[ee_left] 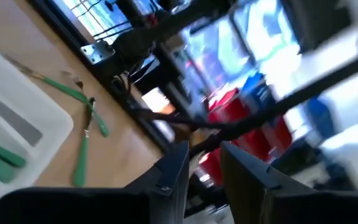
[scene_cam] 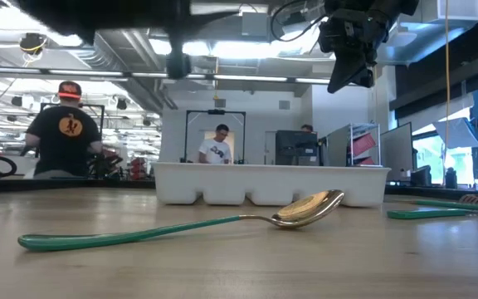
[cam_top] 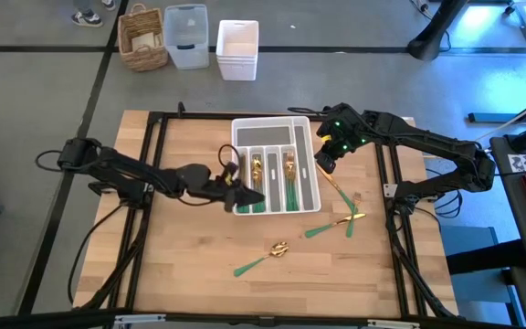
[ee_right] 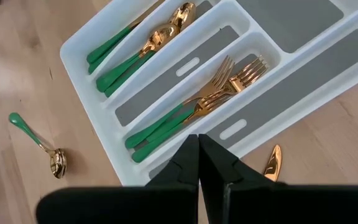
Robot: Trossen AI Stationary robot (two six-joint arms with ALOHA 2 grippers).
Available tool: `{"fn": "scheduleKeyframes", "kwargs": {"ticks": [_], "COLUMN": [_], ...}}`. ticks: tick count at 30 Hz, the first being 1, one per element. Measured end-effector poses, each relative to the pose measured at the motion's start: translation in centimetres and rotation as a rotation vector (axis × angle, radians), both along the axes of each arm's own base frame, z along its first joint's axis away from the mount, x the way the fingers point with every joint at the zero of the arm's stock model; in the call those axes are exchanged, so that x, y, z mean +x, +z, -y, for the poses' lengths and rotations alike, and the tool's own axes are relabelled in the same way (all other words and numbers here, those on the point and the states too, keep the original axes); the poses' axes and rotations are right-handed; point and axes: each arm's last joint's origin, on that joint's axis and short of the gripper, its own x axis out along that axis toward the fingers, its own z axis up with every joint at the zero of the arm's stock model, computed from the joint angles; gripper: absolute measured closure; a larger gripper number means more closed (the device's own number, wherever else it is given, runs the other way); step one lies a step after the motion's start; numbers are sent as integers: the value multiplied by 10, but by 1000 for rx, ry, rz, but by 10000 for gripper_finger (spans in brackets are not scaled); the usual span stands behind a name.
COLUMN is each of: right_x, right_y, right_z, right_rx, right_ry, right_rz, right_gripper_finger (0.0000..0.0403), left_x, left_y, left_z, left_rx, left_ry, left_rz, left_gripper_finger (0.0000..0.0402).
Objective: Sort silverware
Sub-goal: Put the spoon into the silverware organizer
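From above, the white tray [cam_top: 273, 164] holds sorted silverware [cam_top: 289, 174]; a loose spoon [cam_top: 263, 259] lies at its 6 o'clock, more pieces [cam_top: 336, 224] at 4. Left gripper [cam_top: 245, 194] hovers at the tray's 8 o'clock, fingers slightly apart. Right wrist view: right gripper [ee_right: 199, 152], fingers together, hangs above the tray.

A: The high view looks down at a slant on the whole desk [cam_top: 199, 274], the white tray [cam_top: 276, 128] near centre.

B: The low view sits at desk height, close behind a spoon [scene_cam: 181, 226], facing twelve o'clock; both share the tray.
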Motion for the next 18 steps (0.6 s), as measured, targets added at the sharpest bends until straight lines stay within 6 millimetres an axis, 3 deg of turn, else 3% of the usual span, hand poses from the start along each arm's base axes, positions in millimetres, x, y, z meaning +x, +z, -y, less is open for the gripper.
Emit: {"fn": "scheduleKeyframes", "kwargs": {"ticks": [4,10,18], "right_x": [0,-1,-11], "right_y": [0,0,-5], "right_z": [0,-1,-8], "right_rx": [0,24,75], "right_ry": [0,16,162], "right_rz": [0,-1,-76], "right_gripper_finger": [397,397,397], "left_x": [13,16,46], "left_y": [20,27,-2], "left_z": [12,32,75], "left_rx": [184,360,353], "left_ry": [-58,-108,-137], "left_rz": [-122,-444,-545], "left_gripper_finger": [318,318,318]}}
